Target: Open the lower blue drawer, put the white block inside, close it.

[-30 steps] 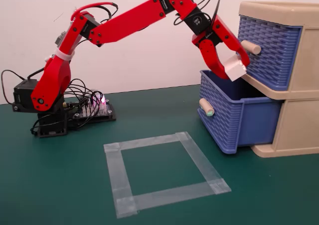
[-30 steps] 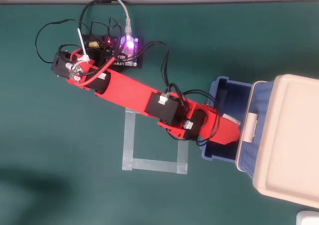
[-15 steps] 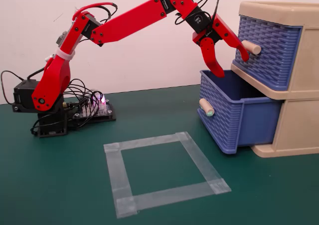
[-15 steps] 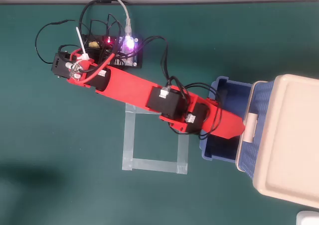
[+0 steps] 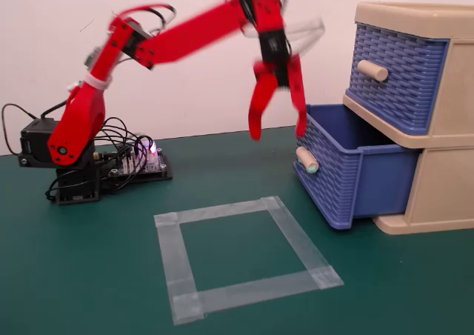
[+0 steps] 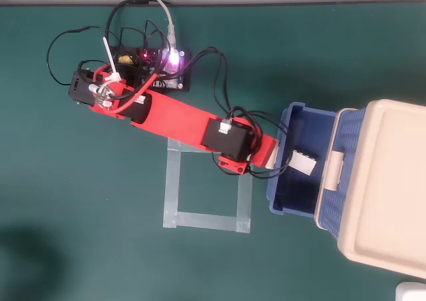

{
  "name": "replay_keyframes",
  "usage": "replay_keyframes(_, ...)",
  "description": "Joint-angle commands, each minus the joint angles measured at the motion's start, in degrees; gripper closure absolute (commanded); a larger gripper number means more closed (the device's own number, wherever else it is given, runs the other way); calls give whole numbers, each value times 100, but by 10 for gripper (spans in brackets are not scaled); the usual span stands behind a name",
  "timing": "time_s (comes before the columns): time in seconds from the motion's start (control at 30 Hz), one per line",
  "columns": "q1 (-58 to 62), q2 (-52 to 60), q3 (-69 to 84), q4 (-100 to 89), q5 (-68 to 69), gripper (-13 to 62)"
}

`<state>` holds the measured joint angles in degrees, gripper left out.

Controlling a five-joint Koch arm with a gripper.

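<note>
The gripper (image 5: 278, 135) has pulled back from over the lower blue drawer (image 5: 354, 176) since half a second ago and now hangs in the air just left of the drawer's front in the fixed view, its red arm (image 5: 189, 32) blurred by motion. Its two fingers (image 5: 255, 113) point down and stand spread apart with nothing between them. A second ago the white block was pinched between them above the drawer; now, in the overhead view, the white block (image 6: 303, 162) lies inside the lower blue drawer (image 6: 287, 208), near the front wall, loose on the drawer's floor. From the fixed view the block is hidden behind the drawer's wall.

The drawer stands pulled out as before, its knob (image 5: 307, 160) with the pale green tip facing the arm. The upper drawer (image 5: 400, 75) with its plain knob stays shut in the beige cabinet (image 5: 444, 187). In the overhead view the gripper (image 6: 269, 156) is now at the drawer's outer rim, no longer over the open box. The tape square (image 5: 244, 257) on the green tabletop (image 5: 89, 276) lies where it did, and the arm's base (image 5: 55, 153) sits near the tabletop's far left edge.
</note>
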<state>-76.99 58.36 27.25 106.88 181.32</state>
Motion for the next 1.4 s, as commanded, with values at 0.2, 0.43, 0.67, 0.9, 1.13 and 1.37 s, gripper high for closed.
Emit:
replay_keyframes(0.2,-62,-642,-624,-501,-185,169)
replay_keyframes(0.43,-105,-1345,-1714,-2136,-193,167)
replay_keyframes(0.67,-79,-1644,-1986,-3252,-229,162)
replay_keyframes(0.9,-35,-422,-2127,-765,-211,157)
replay_keyframes(1.13,1037,2180,-229,1072,-633,157)
replay_keyframes(1.37,3103,5528,6249,431,-3586,158)
